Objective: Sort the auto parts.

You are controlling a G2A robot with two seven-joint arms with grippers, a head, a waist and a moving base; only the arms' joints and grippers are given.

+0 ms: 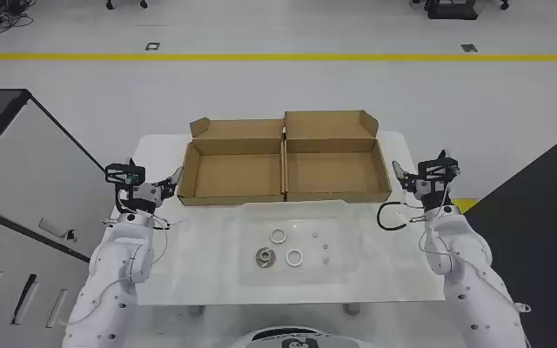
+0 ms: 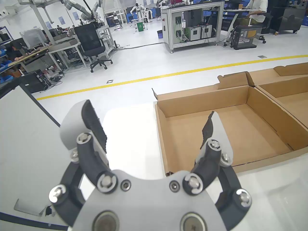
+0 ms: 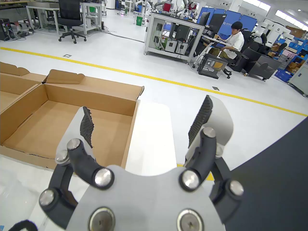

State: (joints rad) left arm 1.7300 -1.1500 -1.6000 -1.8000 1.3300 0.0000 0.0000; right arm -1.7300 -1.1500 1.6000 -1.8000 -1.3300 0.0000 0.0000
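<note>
Mid-table, auto parts [image 1: 265, 257], far from left end effector [image 2: 154, 123], right end effector [image 3: 146, 111], both agape

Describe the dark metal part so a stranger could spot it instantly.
On the white table, look nearer the robot than the two cardboard boxes, where small parts lie together. The dark metal part sits at that cluster's left edge, beside a white ring. It alone is dark grey; its neighbours are white rings and tiny bits.
</note>
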